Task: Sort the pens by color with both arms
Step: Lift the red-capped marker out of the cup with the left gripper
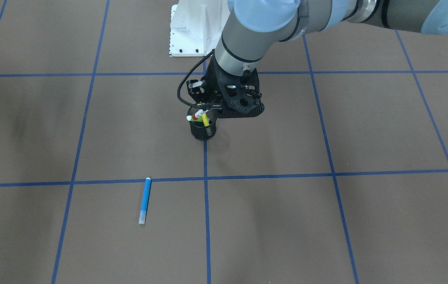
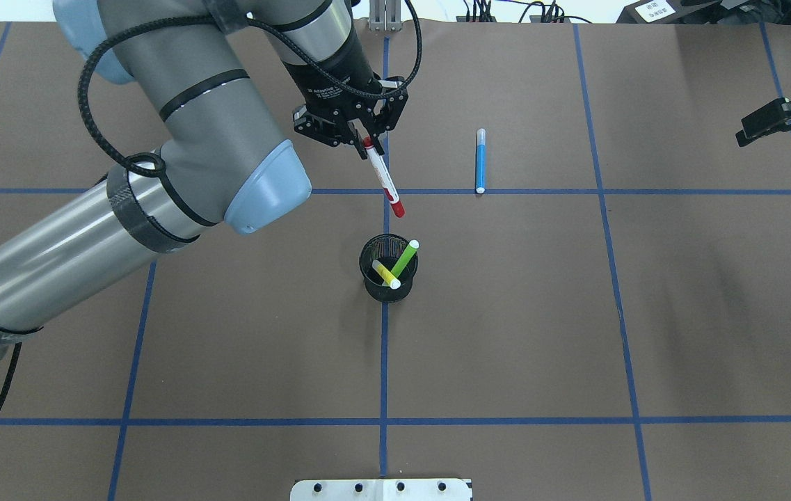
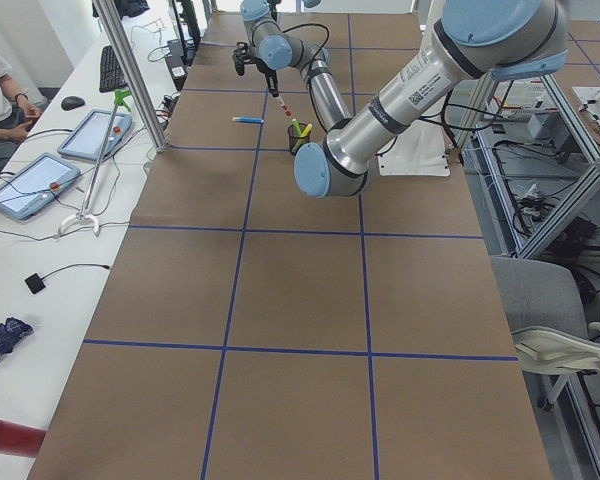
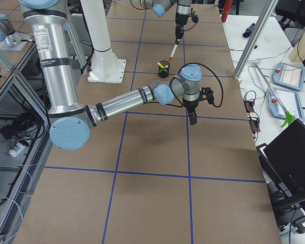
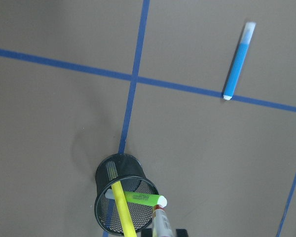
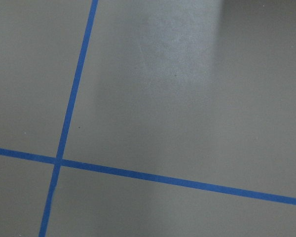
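Observation:
My left gripper (image 2: 365,136) is shut on the top end of the white pen with red cap and end (image 2: 382,174). The pen hangs tilted above the black mesh cup (image 2: 371,278), and also shows in the front view (image 1: 199,114). The light green pen (image 2: 404,259) and the yellow pen (image 2: 385,274) stand in the cup, and show in the left wrist view too, green (image 5: 145,199) and yellow (image 5: 123,210). The blue pen (image 2: 481,160) lies flat on the table, right of the cup. My right gripper (image 2: 774,120) is at the far right edge, empty; its jaws are unclear.
The table is brown paper with a grid of blue tape lines (image 2: 384,362). The white pedestal base (image 1: 192,31) stands behind the cup on the robot's side. Tablets and cables lie on a side bench (image 3: 90,135) beyond the table.

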Robot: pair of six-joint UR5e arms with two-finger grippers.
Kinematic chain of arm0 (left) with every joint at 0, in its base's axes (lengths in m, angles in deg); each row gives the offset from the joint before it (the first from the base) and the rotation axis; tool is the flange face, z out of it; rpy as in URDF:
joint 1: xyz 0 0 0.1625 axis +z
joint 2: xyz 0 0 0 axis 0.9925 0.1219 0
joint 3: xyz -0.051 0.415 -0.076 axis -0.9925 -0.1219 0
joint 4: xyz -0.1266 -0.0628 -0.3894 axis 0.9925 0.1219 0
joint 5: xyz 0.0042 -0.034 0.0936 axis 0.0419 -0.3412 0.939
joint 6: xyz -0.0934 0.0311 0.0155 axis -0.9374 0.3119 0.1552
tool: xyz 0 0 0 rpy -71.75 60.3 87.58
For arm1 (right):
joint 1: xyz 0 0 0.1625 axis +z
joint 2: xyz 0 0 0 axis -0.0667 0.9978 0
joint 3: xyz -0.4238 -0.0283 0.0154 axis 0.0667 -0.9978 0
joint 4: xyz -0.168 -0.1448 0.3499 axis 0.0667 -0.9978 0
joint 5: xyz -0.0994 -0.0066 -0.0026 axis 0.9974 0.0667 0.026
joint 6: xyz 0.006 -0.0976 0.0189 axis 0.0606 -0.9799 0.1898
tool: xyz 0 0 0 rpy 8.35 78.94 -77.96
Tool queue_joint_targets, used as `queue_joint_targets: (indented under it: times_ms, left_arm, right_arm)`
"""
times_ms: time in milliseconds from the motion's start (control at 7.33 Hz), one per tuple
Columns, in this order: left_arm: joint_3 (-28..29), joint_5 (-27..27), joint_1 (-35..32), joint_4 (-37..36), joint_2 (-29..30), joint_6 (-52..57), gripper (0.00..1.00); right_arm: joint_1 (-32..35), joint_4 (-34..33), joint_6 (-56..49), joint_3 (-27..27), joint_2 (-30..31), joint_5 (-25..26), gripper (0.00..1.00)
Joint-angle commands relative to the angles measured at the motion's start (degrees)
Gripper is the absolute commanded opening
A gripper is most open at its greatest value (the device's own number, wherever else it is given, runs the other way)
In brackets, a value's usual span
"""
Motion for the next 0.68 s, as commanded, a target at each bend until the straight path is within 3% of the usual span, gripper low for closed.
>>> queue_joint_targets:
  times_ms: [0,273,409,545]
  left_arm:
    - [-1.5,12.0,0.3,4.7,-0.2,-0.2,0.00]
    - [1.0,26.5,4.9,15.8,-2.8,-2.4,0.00]
    - [5.4,34.4,7.1,21.9,-2.4,-6.3,0.00]
    - [7.6,41.3,9.3,23.9,-1.5,-7.0,0.00]
  right_arm:
    - [0.1,0.2,0.0,0.3,0.3,0.1,0.98]
    - [0.1,0.3,0.1,0.4,0.4,0.3,0.98]
    - [0.1,0.3,0.2,0.6,0.3,0.4,0.98]
    - [0.1,0.3,0.2,0.7,0.2,0.7,0.98]
